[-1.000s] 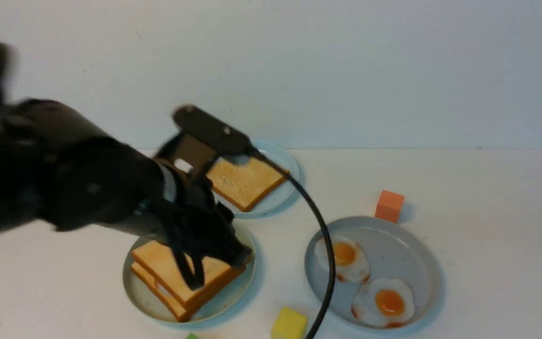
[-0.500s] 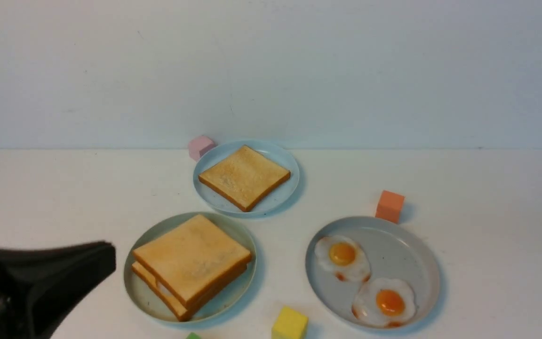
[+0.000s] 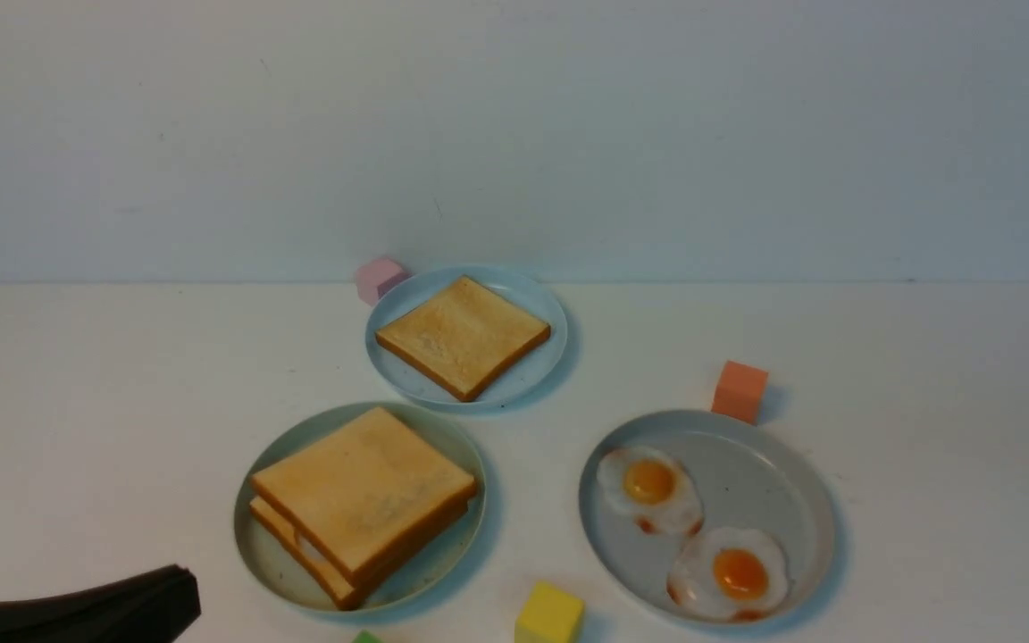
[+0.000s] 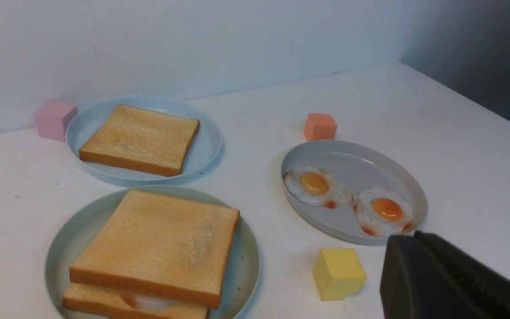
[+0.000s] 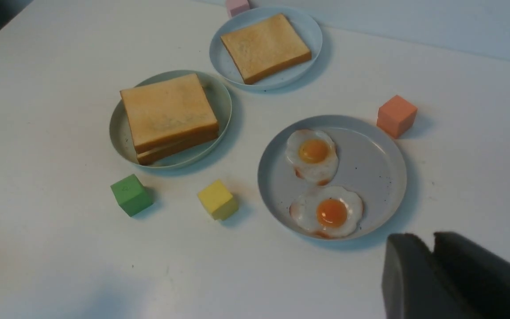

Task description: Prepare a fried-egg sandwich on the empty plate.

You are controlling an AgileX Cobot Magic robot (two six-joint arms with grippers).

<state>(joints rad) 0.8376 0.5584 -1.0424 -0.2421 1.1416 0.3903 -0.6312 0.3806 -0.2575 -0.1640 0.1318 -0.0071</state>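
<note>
The fried-egg sandwich [image 3: 363,500] lies on the pale mint-green plate [image 3: 443,563] at the front left: two golden toast slices, with a strip of white egg [image 4: 148,303] showing between them. My left gripper [image 3: 184,594] is raised at the front left corner, well clear of the plate, shut and empty. In its wrist view that gripper [image 4: 407,241] sits beside the yellow cube. My right gripper [image 5: 430,241] does not appear in the front view. Its wrist view has it hovering near the egg plate, fingers slightly open, holding nothing.
A light-blue plate [image 3: 532,375] at the back holds a single toast slice [image 3: 465,335]. A grey-blue plate [image 3: 773,482] at the front right holds two fried eggs [image 3: 648,487]. Pink [image 3: 379,279], orange [image 3: 740,390], yellow [image 3: 550,616] and green [image 5: 131,195] cubes stand around the plates.
My left arm has pulled back from over the sandwich to the front left corner, and its gripper has shut. The top toast stays on the stack.
</note>
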